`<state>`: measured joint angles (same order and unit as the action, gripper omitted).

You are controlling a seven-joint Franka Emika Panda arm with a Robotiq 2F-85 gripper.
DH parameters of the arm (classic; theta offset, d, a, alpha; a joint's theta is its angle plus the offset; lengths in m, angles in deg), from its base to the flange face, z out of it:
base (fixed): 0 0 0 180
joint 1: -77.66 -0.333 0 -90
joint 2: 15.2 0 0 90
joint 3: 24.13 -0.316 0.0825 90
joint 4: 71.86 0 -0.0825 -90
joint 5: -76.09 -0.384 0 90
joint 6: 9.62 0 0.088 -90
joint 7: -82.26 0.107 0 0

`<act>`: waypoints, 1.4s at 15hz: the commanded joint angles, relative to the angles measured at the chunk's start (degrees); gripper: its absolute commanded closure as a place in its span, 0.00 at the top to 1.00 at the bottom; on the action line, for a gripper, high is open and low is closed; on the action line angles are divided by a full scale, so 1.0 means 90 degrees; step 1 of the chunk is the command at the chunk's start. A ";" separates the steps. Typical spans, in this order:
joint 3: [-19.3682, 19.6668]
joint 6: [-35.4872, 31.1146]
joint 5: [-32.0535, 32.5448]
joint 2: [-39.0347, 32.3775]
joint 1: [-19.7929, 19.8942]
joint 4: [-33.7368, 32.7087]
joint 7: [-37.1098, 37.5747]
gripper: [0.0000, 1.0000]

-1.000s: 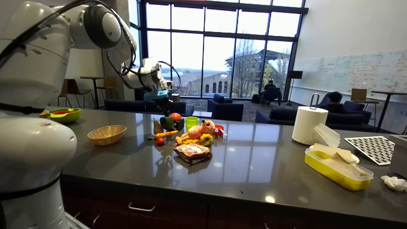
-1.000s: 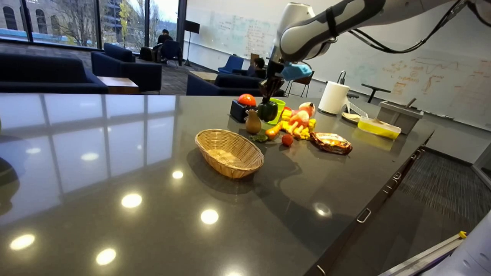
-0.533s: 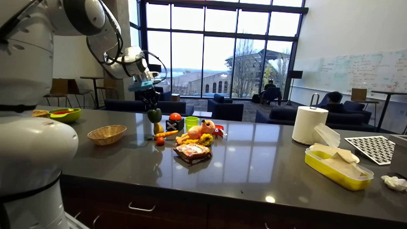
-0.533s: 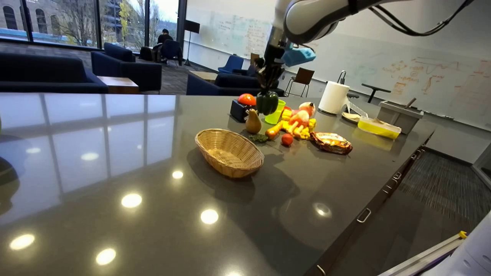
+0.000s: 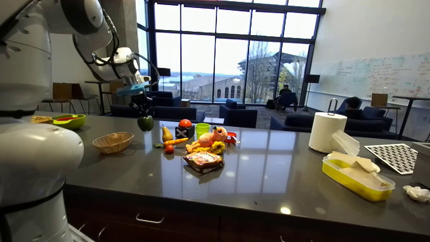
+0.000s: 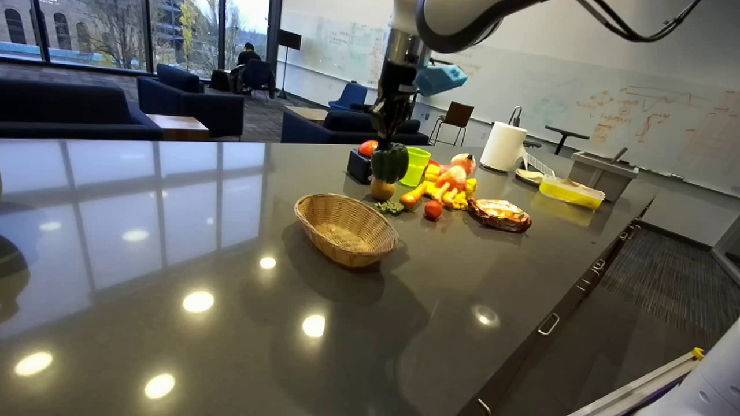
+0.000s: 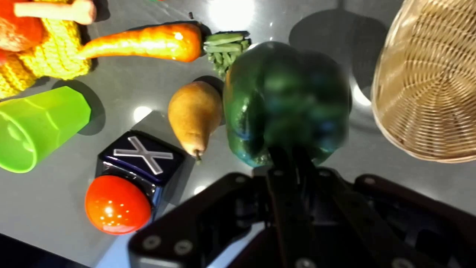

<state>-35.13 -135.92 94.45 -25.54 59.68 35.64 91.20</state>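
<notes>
Claw [image 7: 286, 156] pinching 1 grn pepper [image 6: 389, 163], on ctr [image 6: 254, 289] 1 pear [image 7: 195, 111], 1 carrot [image 7: 160, 41], 1 basket [image 6: 347, 231]

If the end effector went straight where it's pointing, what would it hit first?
Likely the countertop between pear and basket, with the green pepper in the end effector landing first; depth is unclear.

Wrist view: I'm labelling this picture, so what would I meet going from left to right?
Green cup → X-marked black box → pear → green pepper → wicker basket.
</notes>
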 commanded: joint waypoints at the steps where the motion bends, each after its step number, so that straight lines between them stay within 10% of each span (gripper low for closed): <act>1: -0.0192 -0.0058 -0.0156 0.0196 -0.0032 0.0284 -0.0048 0.02; 21: -0.0809 -0.1472 -0.1722 -0.0704 -0.0036 0.0188 -0.1500 0.02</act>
<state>-41.58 -147.60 81.98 -30.61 58.77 37.79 81.57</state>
